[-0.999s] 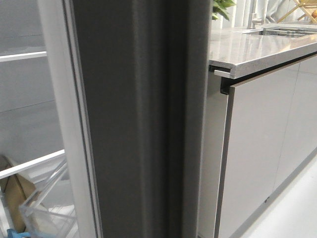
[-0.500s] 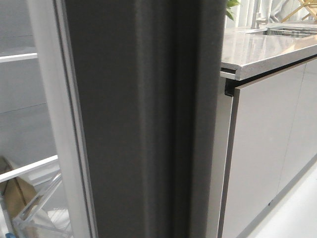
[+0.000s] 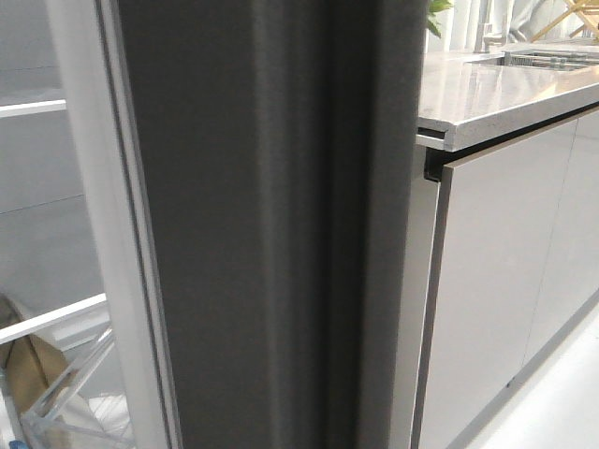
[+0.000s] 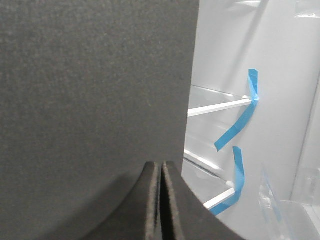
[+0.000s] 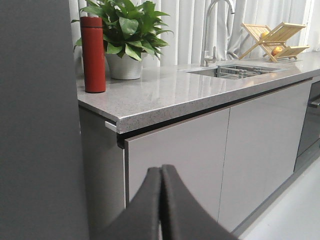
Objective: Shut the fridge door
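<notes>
The fridge door [image 3: 271, 243] is a thick matte dark-grey slab with a grooved edge that fills the middle of the front view, edge-on and very close. Its white inner lining [image 3: 103, 234] and a clear bin [image 3: 65, 393] show to its left. In the left wrist view the door face [image 4: 90, 90] fills most of the picture, and my left gripper [image 4: 161, 165] is shut and empty with its tips right at the door. White fridge shelves with blue tape [image 4: 240, 120] lie beyond. My right gripper [image 5: 161, 169] is shut and empty, beside the door [image 5: 35, 125].
A grey speckled countertop [image 3: 496, 94] stands to the right, with glossy pale-grey cabinet doors [image 3: 496, 271] below. On the counter are a red flask [image 5: 93, 55], a potted plant [image 5: 125, 30], a sink with tap [image 5: 220, 30] and a wooden rack [image 5: 275, 35].
The door edge has grown wider in the front view and the counter has shifted right; most of this happened before half a second ago, little since.
</notes>
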Available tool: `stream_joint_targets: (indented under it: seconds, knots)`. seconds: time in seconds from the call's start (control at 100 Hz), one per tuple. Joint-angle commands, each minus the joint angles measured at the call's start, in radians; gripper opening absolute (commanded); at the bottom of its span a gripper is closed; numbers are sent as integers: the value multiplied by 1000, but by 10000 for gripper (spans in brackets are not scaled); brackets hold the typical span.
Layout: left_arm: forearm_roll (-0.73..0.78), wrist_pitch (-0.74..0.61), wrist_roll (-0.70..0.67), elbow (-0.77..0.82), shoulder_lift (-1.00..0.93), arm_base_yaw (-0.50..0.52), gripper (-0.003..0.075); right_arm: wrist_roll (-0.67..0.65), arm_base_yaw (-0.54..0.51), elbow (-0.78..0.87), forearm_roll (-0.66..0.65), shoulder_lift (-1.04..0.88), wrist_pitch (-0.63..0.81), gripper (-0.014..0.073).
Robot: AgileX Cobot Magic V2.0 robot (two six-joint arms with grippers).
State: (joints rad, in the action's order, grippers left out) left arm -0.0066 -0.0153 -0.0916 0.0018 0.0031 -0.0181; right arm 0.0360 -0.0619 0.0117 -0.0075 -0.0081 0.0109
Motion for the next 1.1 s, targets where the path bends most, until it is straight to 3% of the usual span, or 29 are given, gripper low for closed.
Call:
stream_joint_targets:
  seconds: [0.0,0.769,1.089]
  knots:
    - [-2,-77,-4,28,19,-5,-21,2,-5,12,-9,-12,78,-76]
    - [-2,-77,-4,28,19,-5,-21,2,-5,7,-9,-2,101,-76]
    - [-2,-77,-4,28,19,-5,-20,-22,-3,-236,-9,182,88,-76]
